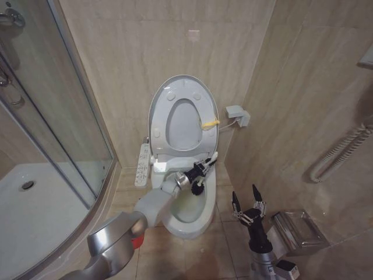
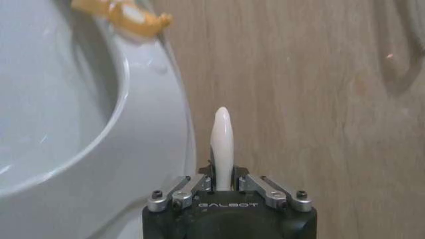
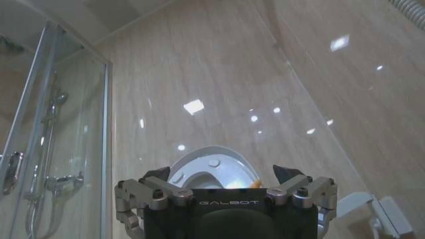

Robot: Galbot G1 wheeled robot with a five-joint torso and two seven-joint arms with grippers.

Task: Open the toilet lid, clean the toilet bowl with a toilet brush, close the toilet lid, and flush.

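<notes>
The left end effector (image 1: 199, 171) is clamped on the white handle of the toilet brush (image 2: 222, 144), whose head hangs just below it inside the toilet bowl (image 1: 185, 226), while the toilet lid (image 1: 175, 88) stands raised against the wall just behind. The right end effector (image 1: 247, 202) waits with its fingers spread wide and empty, off to the side well above the floor. The thin, smooth handle could twist or slip in so narrow a grip once the bristles drag on the ceramic, and a careless backward sweep might knock the upright lid down onto the arm.
</notes>
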